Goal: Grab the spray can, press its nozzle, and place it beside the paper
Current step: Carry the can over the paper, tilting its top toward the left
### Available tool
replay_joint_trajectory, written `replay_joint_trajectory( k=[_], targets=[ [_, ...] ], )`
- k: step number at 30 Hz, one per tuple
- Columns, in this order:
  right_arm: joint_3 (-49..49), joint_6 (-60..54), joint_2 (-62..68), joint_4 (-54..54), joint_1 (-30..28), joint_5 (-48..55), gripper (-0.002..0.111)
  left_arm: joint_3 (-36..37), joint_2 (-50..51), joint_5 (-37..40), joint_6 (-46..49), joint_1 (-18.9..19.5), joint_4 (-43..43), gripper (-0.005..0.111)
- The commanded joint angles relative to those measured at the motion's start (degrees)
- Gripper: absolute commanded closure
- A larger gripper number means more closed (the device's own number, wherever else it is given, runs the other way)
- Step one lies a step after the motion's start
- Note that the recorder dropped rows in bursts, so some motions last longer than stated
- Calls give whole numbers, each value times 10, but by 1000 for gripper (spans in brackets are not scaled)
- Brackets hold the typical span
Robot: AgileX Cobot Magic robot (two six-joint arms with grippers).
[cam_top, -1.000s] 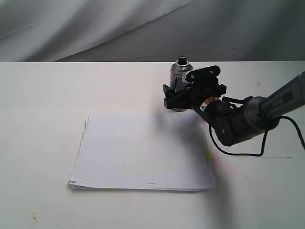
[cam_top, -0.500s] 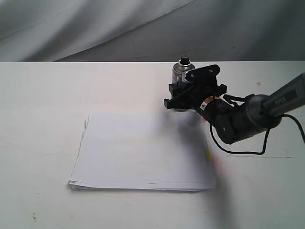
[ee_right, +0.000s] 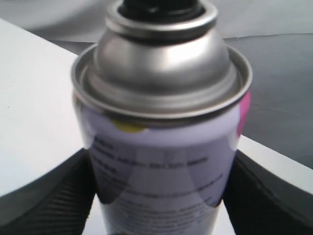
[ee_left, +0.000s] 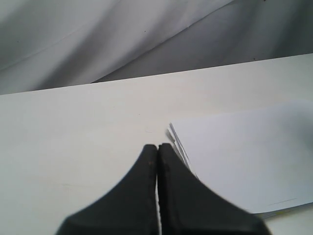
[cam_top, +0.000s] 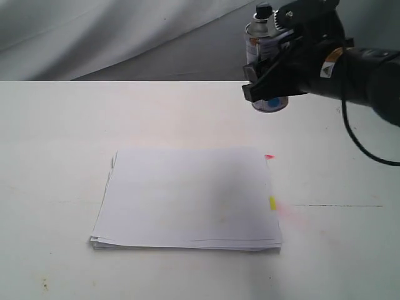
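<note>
**Can in the Air, Nozzle Not Yet Pressed**

The right gripper (cam_top: 270,86) holds the can (cam_top: 257,39) clamped round its lower body. The can is upright and well clear of the table (cam_top: 50,125), above the far edge toward the far right corner. The right wrist view shows the jaws on either side of the can, with its silver top free above them. The nozzle (cam_top: 263,10) stands bare on top, so I'd judge pressing it to be the step in hand. It wants a push straight down along the can's axis, since an off-centre push could tip the can in the grip. The left gripper (ee_left: 157,166) has its tips pressed together on nothing, with a corner of the paper (cam_top: 187,197) just ahead of it. Those blunt tips look fit for the press, but they would need to travel well up and across. Which way the spout faces I cannot tell.

For room, open table runs from the paper out to every edge. The handiest strip lies between the paper's right side and the right edge. A pink tab (cam_top: 269,157) and a yellow tab (cam_top: 272,202) stick out of that side. The can should land just past them, not on them.
</note>
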Motion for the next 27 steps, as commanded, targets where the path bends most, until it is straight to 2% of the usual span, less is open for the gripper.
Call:
replay_joint_trajectory(
  k=[1, 4, 9, 12, 17, 22, 27],
  targets=[
    [1, 19, -96, -86, 11, 136, 108, 3, -3, -7, -2, 1, 0, 107],
    [1, 112, -150, -212, 36, 246, 108, 3, -3, -7, -2, 1, 0, 107],
    [1, 199, -146, -362, 83, 289, 108, 3, -3, -7, -2, 1, 0, 107],
    [1, 241, -107, -460, 120, 312, 108, 3, -3, -7, -2, 1, 0, 107],
    [1, 383, -26, -634, 132, 326, 108, 3, -3, -7, -2, 1, 0, 107],
    [1, 577, 71, -874, 182, 381, 108, 3, -3, -7, -2, 1, 0, 107],
    [1, 619, 121, -915, 218, 457, 108, 3, -3, -7, -2, 1, 0, 107]
  ],
)
